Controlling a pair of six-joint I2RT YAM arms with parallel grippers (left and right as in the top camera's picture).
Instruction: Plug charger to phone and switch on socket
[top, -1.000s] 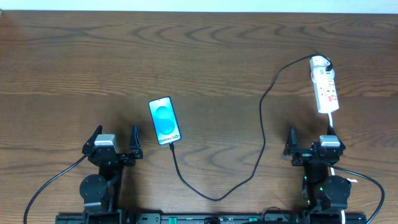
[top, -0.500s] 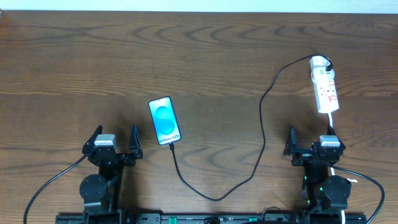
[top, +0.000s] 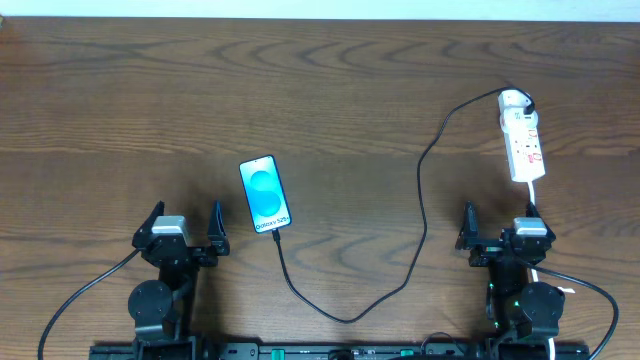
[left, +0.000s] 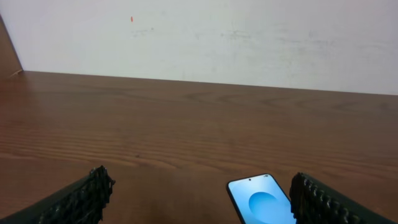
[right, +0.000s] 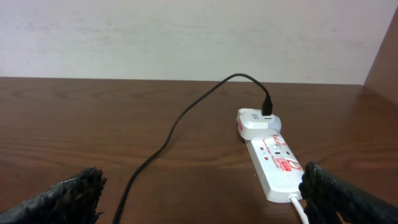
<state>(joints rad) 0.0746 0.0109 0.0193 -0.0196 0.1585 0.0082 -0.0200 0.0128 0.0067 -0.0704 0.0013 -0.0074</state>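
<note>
the left hand (top: 185, 228) and the right hand (top: 498, 230) both sat at the near edge of the bench (top: 330, 90), each with its fingers spread wide and holding nothing. the phone (top: 265, 194) lay face up with its screen lit, just ahead of the left hand and slightly to that hand's right. the black cable (top: 346, 320) met the phone's near edge, looped toward the robot, then ran up to the white adapter (top: 513, 100) at the far end of the power strip (top: 523, 135). whether the tip was fully seated in the phone could not be told. the strip lay loose just ahead of the right hand, so a push on its switch could slide or turn it instead of clicking. the switch itself was too small to pick out among the red marks, and a press could land on the wrong spot. a hand reaching out could also snag the slack cable or the white cord (right: 298, 208), dragging the light phone or working the tip out.
</note>
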